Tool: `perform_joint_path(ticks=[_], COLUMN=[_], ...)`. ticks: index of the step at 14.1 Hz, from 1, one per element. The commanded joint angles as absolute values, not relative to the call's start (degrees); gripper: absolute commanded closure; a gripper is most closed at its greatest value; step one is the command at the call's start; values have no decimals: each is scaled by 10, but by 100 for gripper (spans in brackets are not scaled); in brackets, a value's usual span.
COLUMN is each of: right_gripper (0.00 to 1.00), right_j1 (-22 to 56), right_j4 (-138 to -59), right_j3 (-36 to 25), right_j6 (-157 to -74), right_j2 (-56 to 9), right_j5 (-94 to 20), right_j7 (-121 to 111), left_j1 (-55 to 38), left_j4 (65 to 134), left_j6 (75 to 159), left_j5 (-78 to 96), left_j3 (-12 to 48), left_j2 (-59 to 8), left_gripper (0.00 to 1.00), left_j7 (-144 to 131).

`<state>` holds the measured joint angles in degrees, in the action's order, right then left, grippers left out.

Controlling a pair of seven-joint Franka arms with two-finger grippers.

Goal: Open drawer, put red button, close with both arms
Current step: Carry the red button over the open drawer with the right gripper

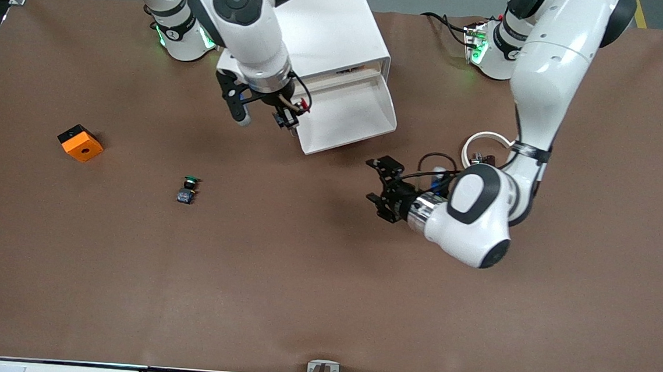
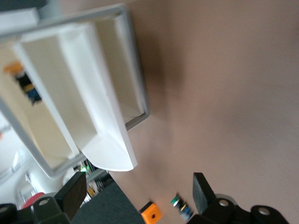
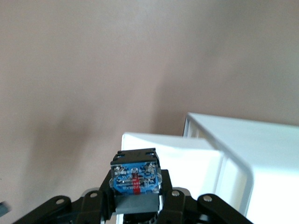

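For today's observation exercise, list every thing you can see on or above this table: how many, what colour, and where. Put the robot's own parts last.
cabinet: one, white, between the two arm bases.
drawer: one, white, pulled open from the cabinet toward the front camera.
red button: one, blue-and-black body showing, held in the right gripper over the open drawer's edge.
green button: one, green cap, on the table toward the right arm's end.
orange block: one, orange with black, nearer the right arm's end than the green button.
white ring: one, beside the left arm.
right gripper: shut on the red button.
left gripper: open, empty, above the table near the drawer.
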<state>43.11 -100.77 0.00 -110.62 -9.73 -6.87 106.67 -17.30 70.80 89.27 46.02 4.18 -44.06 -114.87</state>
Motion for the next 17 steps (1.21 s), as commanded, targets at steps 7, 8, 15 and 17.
perform_joint_path(ticks=[7, 8, 15, 17], right_gripper=[100, 100, 100, 100], right_j1=[523, 531, 577, 586], right_j4=[-953, -946, -899, -899], right_j3=[-11, -11, -10, -10], right_j6=[-1173, -1174, -1188, -1188], right_j2=[-200, -211, -282, -283], right_j5=[-67, -66, -66, -68], right_j7=[1298, 1314, 1372, 1379], left_j1=[-165, -163, -169, -187], left_j4=[715, 716, 765, 822], left_j6=[892, 892, 952, 1008], left_j5=[249, 210, 194, 193], left_j3=[4, 9, 10, 11], left_j2=[-345, -340, -305, -274], left_gripper=[0, 0, 0, 0], left_j7=[-688, -666, -444, -413])
